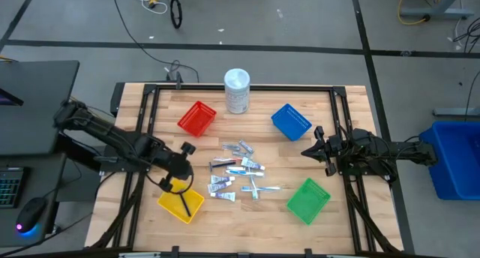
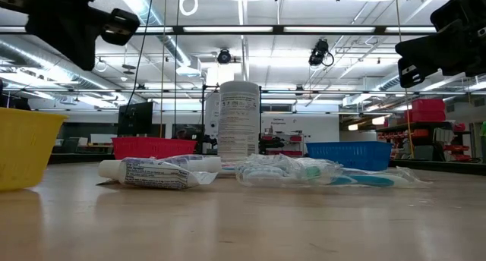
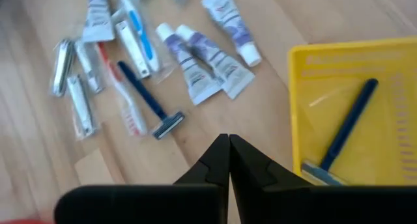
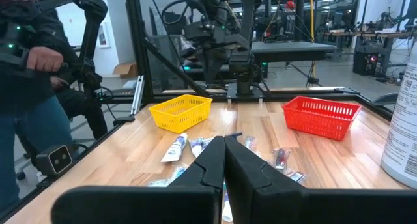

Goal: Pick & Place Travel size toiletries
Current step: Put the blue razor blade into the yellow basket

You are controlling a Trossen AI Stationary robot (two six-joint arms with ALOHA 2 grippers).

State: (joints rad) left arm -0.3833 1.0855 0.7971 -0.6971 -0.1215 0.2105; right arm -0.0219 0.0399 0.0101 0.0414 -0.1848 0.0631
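Lower left in the high view, we see one dark razor (image 1: 183,205) already lying in the yellow basket (image 1: 169,206); our left gripper (image 1: 177,185) hangs just above it, fingers together and empty; the travel size toiletries (image 1: 236,174) mostly remain piled mid-table; our right gripper (image 1: 310,150), fingers together, waits beside the blue basket (image 1: 291,121).
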